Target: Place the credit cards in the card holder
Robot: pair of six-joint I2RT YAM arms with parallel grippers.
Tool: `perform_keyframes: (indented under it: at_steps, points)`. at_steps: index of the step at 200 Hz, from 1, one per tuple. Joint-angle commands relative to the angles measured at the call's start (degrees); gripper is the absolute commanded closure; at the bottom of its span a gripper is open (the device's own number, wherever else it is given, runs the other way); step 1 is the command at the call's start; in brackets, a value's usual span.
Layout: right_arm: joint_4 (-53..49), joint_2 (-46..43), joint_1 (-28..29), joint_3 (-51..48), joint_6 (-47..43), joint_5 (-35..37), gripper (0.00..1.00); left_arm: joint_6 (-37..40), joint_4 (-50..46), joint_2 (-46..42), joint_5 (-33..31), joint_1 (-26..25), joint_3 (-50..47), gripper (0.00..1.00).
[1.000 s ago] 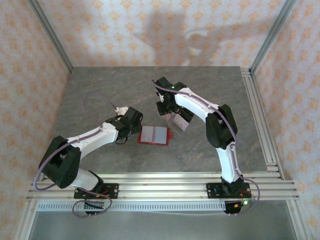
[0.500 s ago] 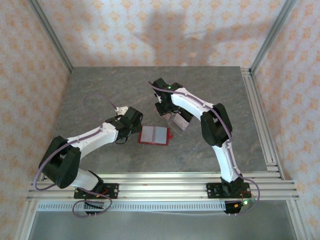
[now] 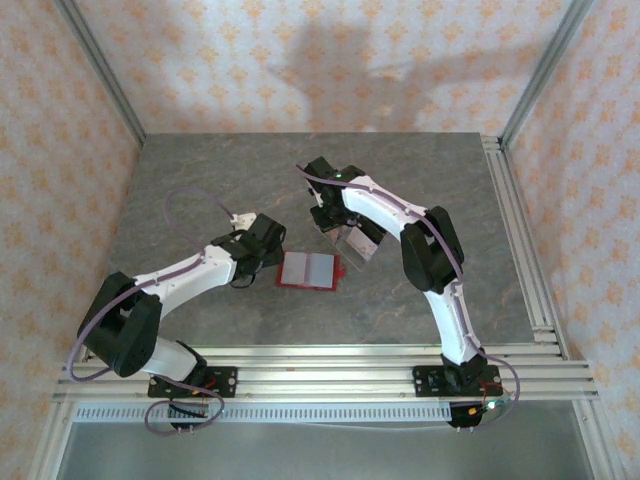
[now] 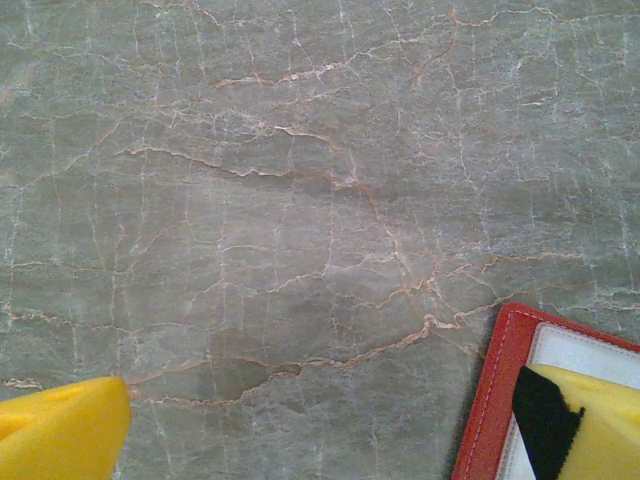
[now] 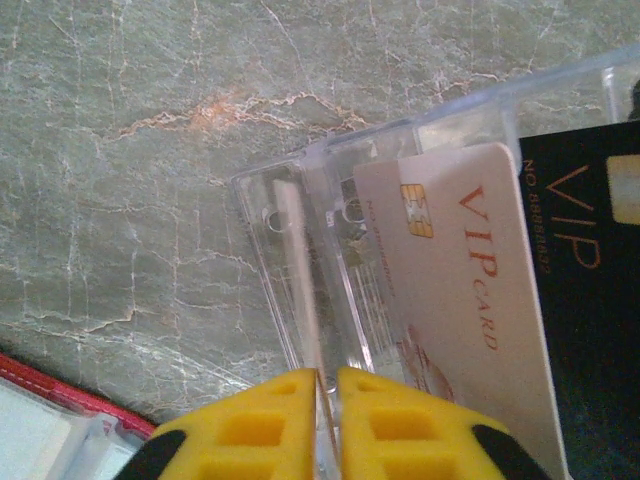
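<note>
Since a second ago the right arm's elbow has swung left, and I see the right gripper now closed on the edge of a credit card standing in the clear rack. The left gripper is spread wide, with one finger over the open card holder, which lies flat on the tabletop.

My worry: the thin pinch slips, or the light rack lifts along with the card.

The second credit card reads "VIP CARD". The black card reads "VIP" and "NO. 8888…" (the rest is unreadable).
</note>
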Motion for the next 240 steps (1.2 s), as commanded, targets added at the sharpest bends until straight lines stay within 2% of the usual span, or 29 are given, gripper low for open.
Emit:
perform_keyframes:
  at_steps: [1, 28, 82, 120, 145, 185, 216, 240]
  points:
    - [-2.3, 1.3, 0.3, 2.5, -0.6, 0.5, 0.92, 1.0, 0.5, 0.1, -1.1, 0.5, -0.1, 0.00]
    - [-3.5, 1.5, 0.1, 4.1, -1.3, 0.0, 1.00, 1.2, 0.0, 0.5, -1.0, 0.5, 0.3, 0.00]
    - [-7.1, -1.3, 0.0, 9.6, -1.0, -2.2, 1.00, 3.5, -1.2, 1.3, -0.8, 0.5, 1.5, 0.00]
    - [-3.9, -7.5, 0.4, 6.1, 3.1, -7.7, 1.00, 6.6, 0.2, 1.9, 1.2, 0.5, 1.5, 0.00]
    - [2.1, -13.2, 0.6, -2.0, 8.5, -11.1, 1.00, 7.3, 2.2, 2.7, 6.1, 0.5, 1.2, 0.00]
    - [21.1, -24.5, 1.4, -23.7, 23.2, -14.2, 1.00, 10.5, 3.1, 6.6, 11.6, 0.1, 2.5, 0.01]
    - [36.3, -31.1, 2.3, -39.1, 34.1, -14.0, 1.00, 12.2, 2.5, 8.6, 12.4, -0.5, 3.6, 0.01]
    - [45.9, -34.0, 3.6, -47.4, 39.8, -13.1, 1.00, 12.4, 1.6, 9.5, 11.1, -0.7, 3.8, 0.02]
